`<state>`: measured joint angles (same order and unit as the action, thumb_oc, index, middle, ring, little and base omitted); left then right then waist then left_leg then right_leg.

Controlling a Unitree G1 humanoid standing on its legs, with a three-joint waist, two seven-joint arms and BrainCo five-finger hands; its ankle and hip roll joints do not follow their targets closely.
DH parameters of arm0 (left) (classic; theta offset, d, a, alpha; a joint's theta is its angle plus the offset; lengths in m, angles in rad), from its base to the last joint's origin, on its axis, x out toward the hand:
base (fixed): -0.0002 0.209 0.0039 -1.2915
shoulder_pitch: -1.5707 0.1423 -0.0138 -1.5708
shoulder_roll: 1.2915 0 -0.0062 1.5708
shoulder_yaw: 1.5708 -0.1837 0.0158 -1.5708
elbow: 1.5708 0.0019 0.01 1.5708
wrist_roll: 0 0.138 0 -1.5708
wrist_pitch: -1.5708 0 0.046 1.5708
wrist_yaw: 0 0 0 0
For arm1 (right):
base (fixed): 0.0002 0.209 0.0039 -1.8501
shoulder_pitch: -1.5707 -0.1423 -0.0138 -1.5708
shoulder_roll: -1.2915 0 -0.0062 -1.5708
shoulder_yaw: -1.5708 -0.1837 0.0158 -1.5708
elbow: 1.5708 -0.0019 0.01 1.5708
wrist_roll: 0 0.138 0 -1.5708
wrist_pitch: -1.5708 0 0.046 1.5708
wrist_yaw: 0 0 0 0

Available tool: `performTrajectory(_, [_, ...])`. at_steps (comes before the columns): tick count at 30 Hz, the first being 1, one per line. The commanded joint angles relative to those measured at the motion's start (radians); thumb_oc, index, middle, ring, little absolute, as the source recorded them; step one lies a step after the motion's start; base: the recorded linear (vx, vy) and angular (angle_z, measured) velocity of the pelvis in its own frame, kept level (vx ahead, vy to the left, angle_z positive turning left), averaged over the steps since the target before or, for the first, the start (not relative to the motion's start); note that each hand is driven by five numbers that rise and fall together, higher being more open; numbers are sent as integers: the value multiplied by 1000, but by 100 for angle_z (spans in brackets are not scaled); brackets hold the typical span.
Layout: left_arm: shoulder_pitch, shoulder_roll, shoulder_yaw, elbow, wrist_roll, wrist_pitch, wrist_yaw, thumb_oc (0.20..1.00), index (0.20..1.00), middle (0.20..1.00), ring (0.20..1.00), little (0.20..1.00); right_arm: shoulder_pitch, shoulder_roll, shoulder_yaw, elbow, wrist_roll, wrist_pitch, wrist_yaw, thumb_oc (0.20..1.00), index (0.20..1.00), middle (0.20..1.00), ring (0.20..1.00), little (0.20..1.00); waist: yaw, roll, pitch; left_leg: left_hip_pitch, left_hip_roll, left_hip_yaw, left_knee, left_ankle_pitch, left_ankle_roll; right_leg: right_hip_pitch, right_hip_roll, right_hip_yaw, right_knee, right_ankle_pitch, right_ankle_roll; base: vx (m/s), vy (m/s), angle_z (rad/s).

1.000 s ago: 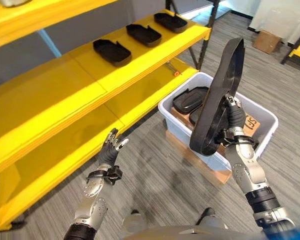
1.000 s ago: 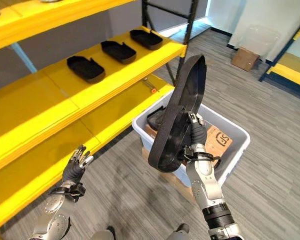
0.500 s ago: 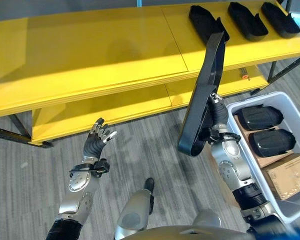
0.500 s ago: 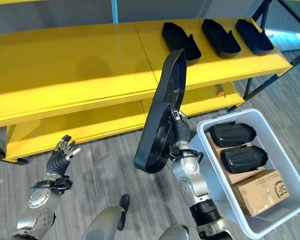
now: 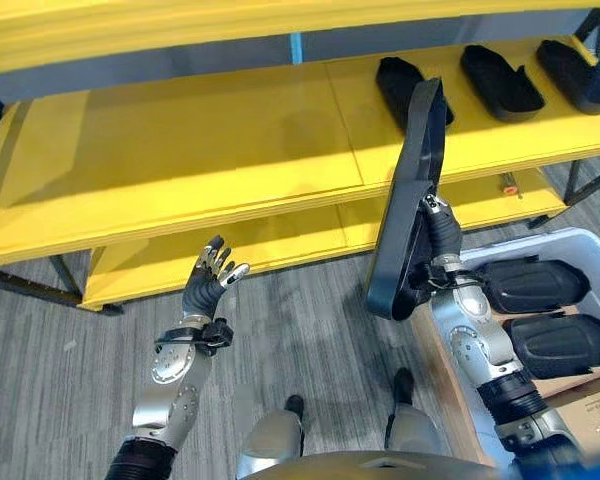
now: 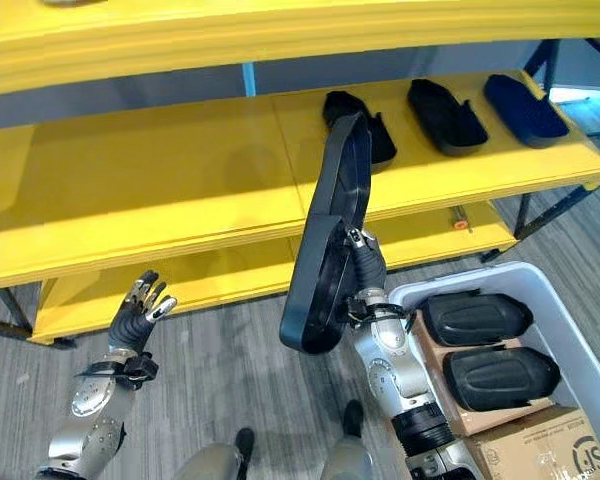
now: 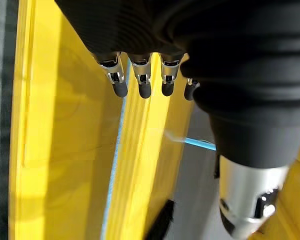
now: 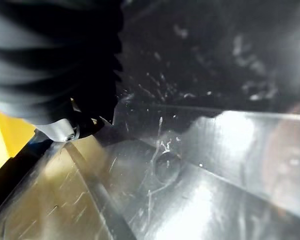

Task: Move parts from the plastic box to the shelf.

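While the right hand (image 5: 442,262) grips a long black part (image 5: 408,205) and holds it upright on edge, fingers curled round its lower half, the part's top end reaches up in front of the yellow shelf (image 5: 210,150), overlapping the nearest shelved part (image 5: 412,88) in view. Held part is in the air, not touching the shelf board. Two more black parts (image 5: 500,82) sit further right on the same shelf level, in a row, spaced apart. Grey plastic box (image 6: 480,278) on the floor at right, near the robot, with two black parts (image 6: 476,317) lying inside side by side. Cardboard carton (image 6: 540,456) also in the box, at its near end. Left hand (image 5: 210,285) raised at lower left, fingers spread and straight, holding nothing, palm toward the lower shelf board (image 5: 230,255); well apart from the held part. Left wrist view shows its fingertips (image 7: 141,85) straight, with yellow shelf boards past them. Grey striped carpet floor (image 5: 310,330) below.
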<state>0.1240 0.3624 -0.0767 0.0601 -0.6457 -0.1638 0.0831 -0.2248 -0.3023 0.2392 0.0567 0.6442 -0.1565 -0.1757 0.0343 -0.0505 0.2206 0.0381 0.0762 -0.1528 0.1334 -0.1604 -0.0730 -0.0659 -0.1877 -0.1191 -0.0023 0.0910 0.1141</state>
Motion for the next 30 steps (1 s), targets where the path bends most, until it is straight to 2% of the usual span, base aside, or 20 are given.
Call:
performTrajectory(1, [-3,77,24,-48,-17,-43,-20,1000,1000,1000,1000,1000,-4,26,-40,-66,1,-57,32,200,200,200,200,200,2,-54,-92,-57,32,-17,37,-2,-4,-6,-123,11,131,-5,79,25,-54,-1])
performTrajectory(2, [-3,77,24,-48,-17,-43,-20,1000,1000,1000,1000,1000,-4,26,-40,-66,1,-57,32,200,200,200,200,200,2,-54,-92,-57,32,-17,37,-2,-4,-6,-122,11,131,-5,79,26,-198,-2])
performTrajectory(3, [13,66,25,-52,-30,-37,-25,1000,1000,1000,1000,1000,-2,22,-31,-58,1,-56,40,200,200,200,200,200,6,-38,-108,-38,83,-17,2,31,-23,2,-91,-7,153,-67,61,26,-200,-1])
performTrajectory(7, [28,57,16,-55,-33,-33,-38,1000,1000,1000,1000,1000,10,13,-24,-54,3,-55,45,200,200,200,200,200,3,-23,-115,-27,119,-20,-22,62,-37,3,-64,-23,191,-109,42,9,-177,-6])
performTrajectory(10, [45,41,9,-57,-43,-31,-53,1000,1000,1000,1000,1000,11,-1,-1,-49,1,-55,63,200,200,200,200,200,2,-4,-118,-38,152,-26,-17,108,-52,3,-26,-28,223,-156,13,-14,-151,1])
performTrajectory(15, [73,15,10,-61,-58,-28,-62,1000,1000,1000,1000,1000,13,-20,17,-46,3,-57,69,200,200,200,200,200,9,7,-106,-68,170,-49,45,214,-68,38,28,-37,192,-174,-33,-37,-150,2])
performTrajectory(16, [62,2,0,-58,-62,-25,-61,1000,1000,1000,1000,1000,16,-36,15,-55,5,-61,63,200,200,200,200,200,18,-6,-65,-163,134,-27,184,287,-52,73,28,-70,162,-176,-66,-124,-186,22])
performTrajectory(17, [64,0,-3,-58,-65,-25,-61,1000,1000,1000,1000,1000,18,-41,17,-61,4,-60,66,200,200,200,200,200,14,-9,-59,-178,131,12,191,273,-41,83,28,-89,156,-182,-70,-118,-170,59])
performTrajectory(19, [60,-6,-15,-53,-69,-20,-64,1000,1000,1000,1000,1000,28,-45,8,-69,-1,-62,57,200,200,200,200,200,13,4,-53,-208,173,118,89,296,-38,107,29,-140,148,-201,-67,10,0,88])
performTrajectory(20, [56,-8,-23,-51,-66,-19,-64,1000,1000,1000,1000,1000,32,-44,5,-67,-2,-61,51,200,200,200,200,200,15,8,-50,-219,181,139,34,298,-38,114,28,-150,146,-204,-63,41,70,104])
performTrajectory(22, [32,-9,-40,-36,-57,-22,-58,1000,1000,1000,1000,1000,30,-41,-1,-62,-7,-69,37,200,200,200,200,200,23,25,-40,-269,191,138,-62,375,-49,124,30,-160,148,-214,-50,91,100,77])
performTrajectory(24, [16,-12,-46,-26,-49,-25,-51,1000,1000,1000,1000,1000,38,-38,-15,-60,-18,-73,23,200,200,200,200,200,31,35,-32,-299,199,143,-114,404,-63,140,29,-162,158,-226,-37,182,151,32])
performTrajectory(26, [12,-20,-43,-10,-56,-29,-40,1000,1000,1000,1000,1000,55,-21,-21,-55,-31,-65,28,200,200,200,200,200,42,39,-52,-276,199,133,-105,375,-56,174,6,-141,155,-233,-10,257,227,-19])
performTrajectory(27, [14,-18,-41,-15,-58,-31,-40,1000,1000,1000,1000,1000,61,-19,-23,-60,-33,-64,28,200,200,200,200,200,46,36,-57,-280,191,142,-93,371,-56,186,-6,-138,145,-229,-8,207,167,-58])
performTrajectory(30, [7,-8,-42,-17,-53,-36,-40,1000,1000,1000,1000,1000,80,-7,-36,-64,-38,-60,29,200,200,200,200,200,55,10,-71,-312,163,171,3,315,-42,225,-54,-127,111,-206,15,195,163,-54])
